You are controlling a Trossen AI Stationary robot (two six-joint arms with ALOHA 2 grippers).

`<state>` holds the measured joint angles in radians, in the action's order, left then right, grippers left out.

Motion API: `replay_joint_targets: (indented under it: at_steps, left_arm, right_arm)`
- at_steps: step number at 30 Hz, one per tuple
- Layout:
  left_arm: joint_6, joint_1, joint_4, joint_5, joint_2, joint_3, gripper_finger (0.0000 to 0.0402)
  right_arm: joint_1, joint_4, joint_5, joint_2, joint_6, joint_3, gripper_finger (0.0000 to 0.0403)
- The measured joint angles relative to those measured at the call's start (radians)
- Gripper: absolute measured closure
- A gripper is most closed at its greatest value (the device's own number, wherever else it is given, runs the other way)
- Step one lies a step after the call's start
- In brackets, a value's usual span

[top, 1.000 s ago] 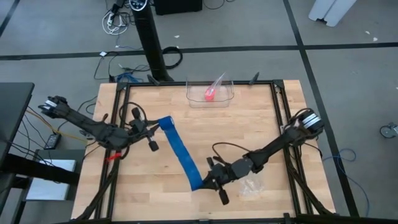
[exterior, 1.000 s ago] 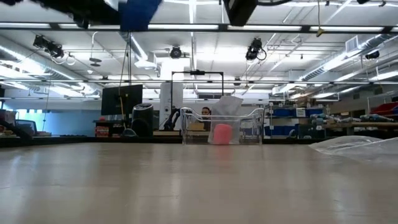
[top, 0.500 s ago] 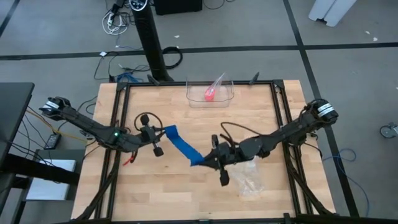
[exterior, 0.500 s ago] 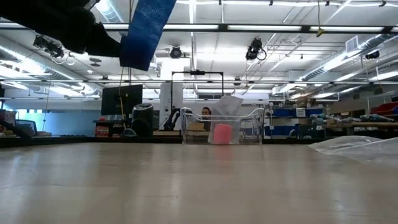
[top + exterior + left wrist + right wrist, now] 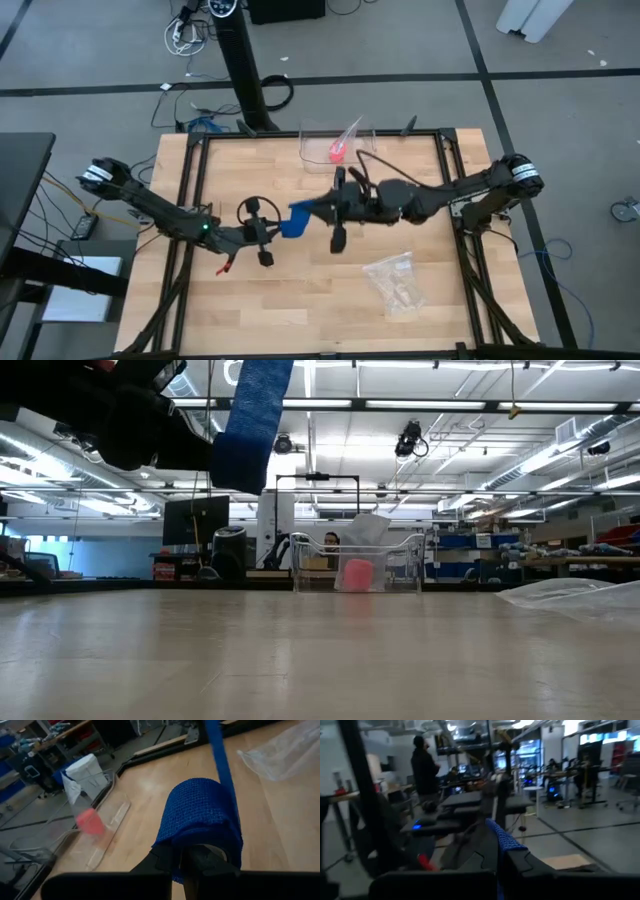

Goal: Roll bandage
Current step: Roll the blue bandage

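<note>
Above the desk (image 5: 240,310), in front of the clear bin (image 5: 338,150), your left tool (image 5: 278,227) grips the blue bandage (image 5: 297,218) roll while your right tool (image 5: 328,203), now much closer, pinches its still long tail, so rolling is not yet finished.

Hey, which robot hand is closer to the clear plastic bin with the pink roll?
Right. The right hand is just in front of the clear plastic bin; the left hand sits farther back toward the table's left.

blue bandage (image 5: 200,822): coarse woven cloth
</note>
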<state>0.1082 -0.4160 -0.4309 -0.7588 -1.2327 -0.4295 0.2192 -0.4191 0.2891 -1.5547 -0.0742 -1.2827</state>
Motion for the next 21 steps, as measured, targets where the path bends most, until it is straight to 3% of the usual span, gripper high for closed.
replay_joint_targets:
  at_steps: [10,15,21]
  left_arm:
    - [0.042,-0.01,0.007,0.012,-0.092,-0.104,0.0383]
    - [-0.042,0.046,0.01,0.01,-0.092,-0.107,0.0383]
    - [-0.153,0.11,0.004,0.081,-0.092,-0.107,0.0383]
  right_arm:
    - [-0.067,0.018,-0.002,0.0,-0.047,-0.027,0.0403]
    - [-0.011,-0.009,-0.005,0.0,-0.026,-0.027,0.0403]
    - [0.04,-0.042,0.018,0.0,0.003,-0.027,0.0403]
